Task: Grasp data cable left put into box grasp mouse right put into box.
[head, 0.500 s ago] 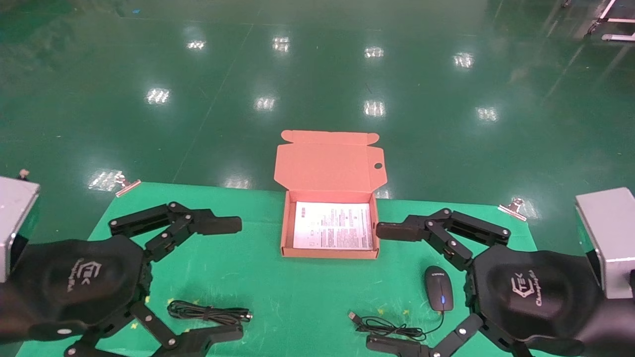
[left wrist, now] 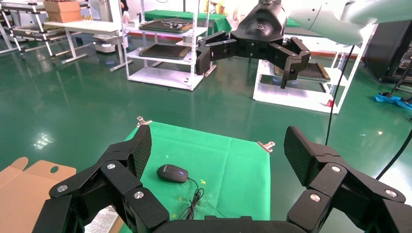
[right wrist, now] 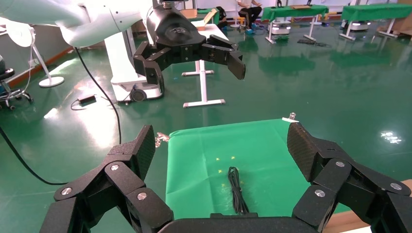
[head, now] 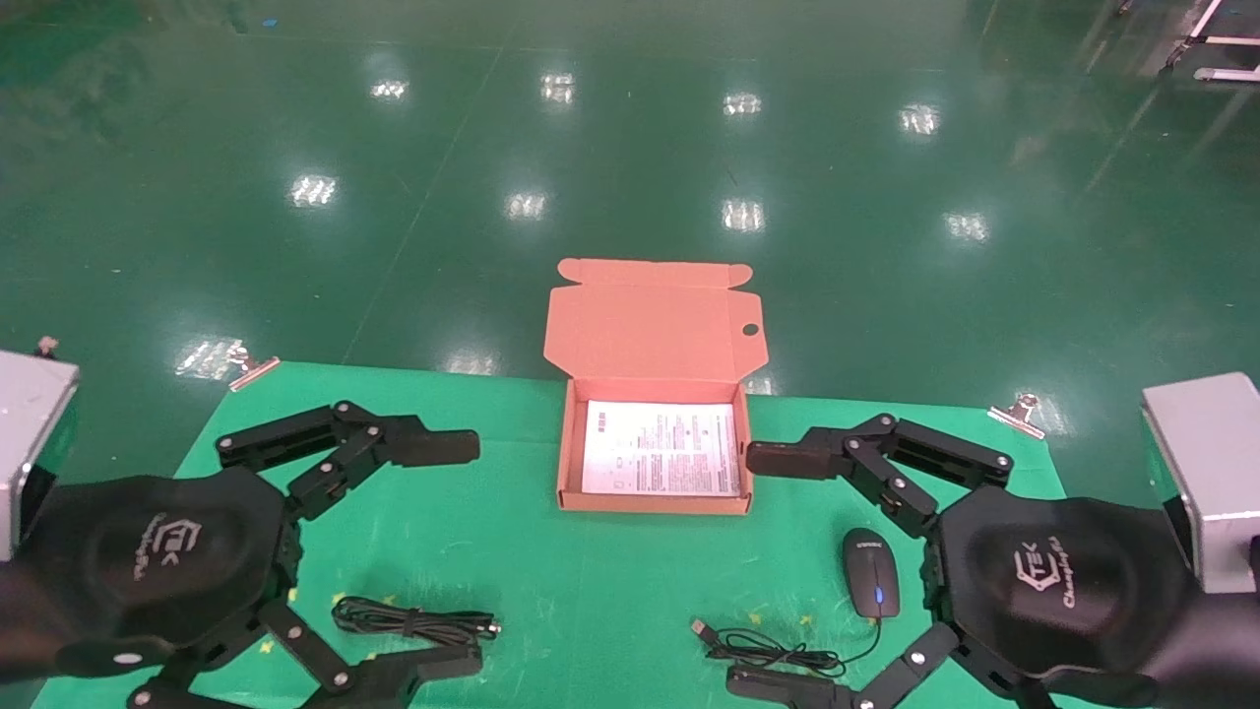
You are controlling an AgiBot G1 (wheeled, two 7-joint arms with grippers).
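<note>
Nothing has moved since the earlier head view — both arms and every object sit where they were. Above the green-covered counter [head: 551,561], the left claw [head: 471,551] is held high at the robot's left with its fingers spread wide and nothing between them; one finger reaches toward the box, the other is in the air on the near side. The data cable [head: 413,621], a tight black bundle banded at its middle, lies flat on the cloth far below those two fingers. The right claw [head: 753,571] mirrors this on the robot's right, equally wide open and empty. The mouse [head: 871,585] sits on the cloth far below the right claw, its scroll wheel glowing blue, with its thin cord [head: 778,648] trailing in loose loops toward the near edge and ending in a USB plug [head: 698,626].

The cardboard box [head: 566,463] stands at the counter's far edge between the two claws, lid [head: 650,330] upright and open, a white printed leaflet [head: 661,448] lying inside — neither task item is in it. Metal clips [head: 251,369] pin the cloth at the far corners.

From the left wrist view the mouse [left wrist: 172,173] shows ahead between the open fingers [left wrist: 138,150]; from the right wrist view the data cable [right wrist: 236,190] does likewise.
</note>
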